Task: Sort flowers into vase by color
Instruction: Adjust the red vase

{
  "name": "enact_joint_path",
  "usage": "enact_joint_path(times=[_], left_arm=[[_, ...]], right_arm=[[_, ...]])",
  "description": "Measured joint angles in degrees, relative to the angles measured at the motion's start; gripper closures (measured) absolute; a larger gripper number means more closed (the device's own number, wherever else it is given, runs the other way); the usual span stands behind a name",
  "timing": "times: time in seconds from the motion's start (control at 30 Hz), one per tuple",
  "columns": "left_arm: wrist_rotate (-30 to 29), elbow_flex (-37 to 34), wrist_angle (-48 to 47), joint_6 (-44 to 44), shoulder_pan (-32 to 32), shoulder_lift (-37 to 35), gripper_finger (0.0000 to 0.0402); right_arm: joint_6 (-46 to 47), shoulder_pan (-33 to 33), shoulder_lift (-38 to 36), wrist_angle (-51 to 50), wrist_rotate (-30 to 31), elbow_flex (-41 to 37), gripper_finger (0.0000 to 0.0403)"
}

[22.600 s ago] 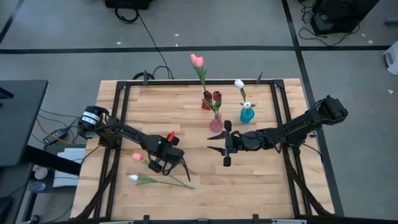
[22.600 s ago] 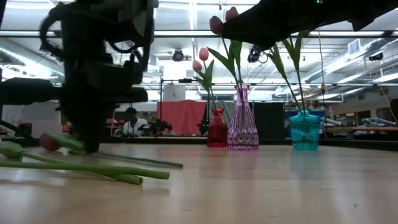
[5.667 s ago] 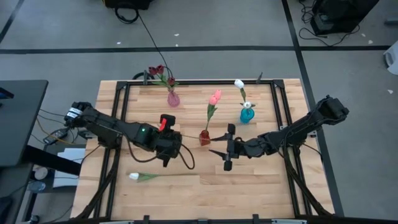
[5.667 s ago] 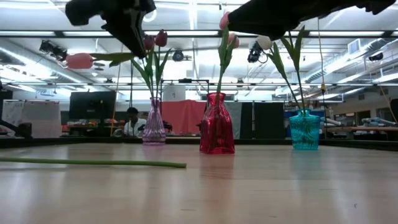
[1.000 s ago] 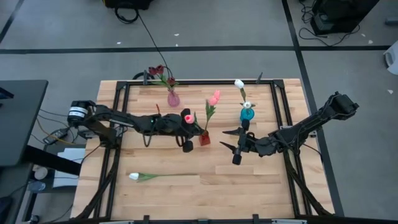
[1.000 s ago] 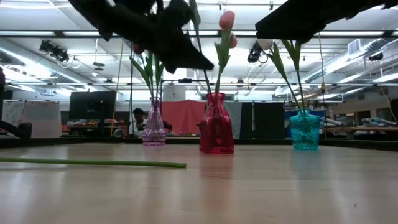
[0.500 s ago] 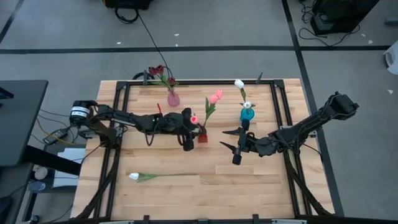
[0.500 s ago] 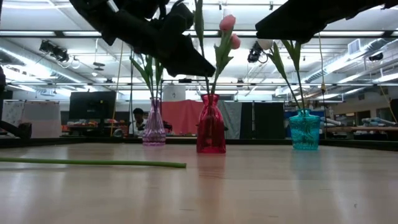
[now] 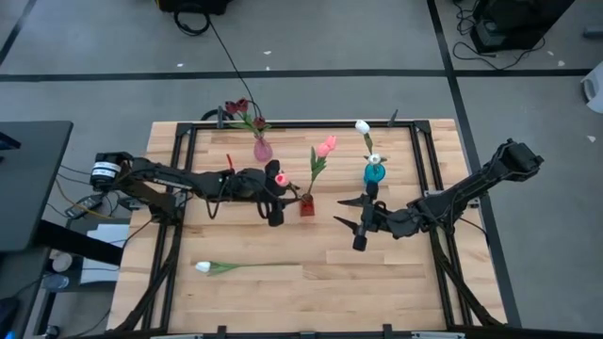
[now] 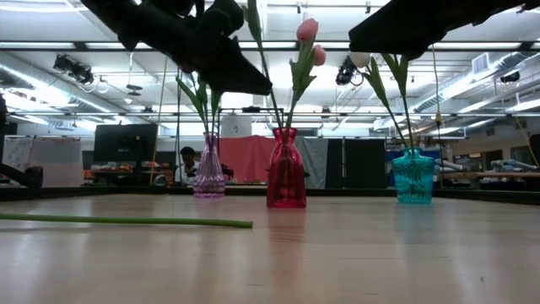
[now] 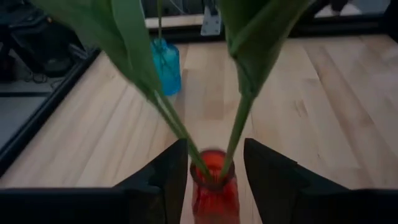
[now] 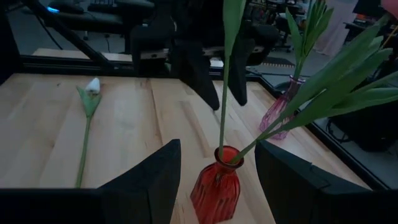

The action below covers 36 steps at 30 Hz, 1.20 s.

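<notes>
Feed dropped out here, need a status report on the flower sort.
Left gripper open beside red glass vase, three pink tulips in it. Right gripper open, waiting right of it. White tulip lying on wooden table, unsorted.

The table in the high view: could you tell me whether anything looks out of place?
One white tulip lies flat on the table, near the front left, while the others stand in the red vase, the pink vase and the blue vase. Nothing looks spilled or tipped.
</notes>
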Motion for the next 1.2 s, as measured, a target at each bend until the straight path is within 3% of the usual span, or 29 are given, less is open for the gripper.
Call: enact_joint_path(times=[0.4, 0.7, 1.03, 1.2], left_arm=[[3.4, -1.9, -1.1, 9.6, -1.1, -0.1, 0.0241], [4.1, -2.0, -11.5, 23.8, -1.1, -0.1, 0.0241], [5.3, -2.4, -22.7, 19.9, -2.7, -0.1, 0.0241], [5.4, -8.7, -21.4, 14.8, -2.3, -0.1, 0.0248]], right_arm=[[0.5, -1.1, 0.0, 1.0, 0.0, 0.0, 0.0188], [0.4, -1.1, 0.0, 0.9, -0.6, 0.0, 0.0188], [0.2, -1.1, 0.0, 0.9, -1.4, 0.0, 0.0188], [0.5, -1.1, 0.0, 0.9, -1.9, 0.0, 0.0188]])
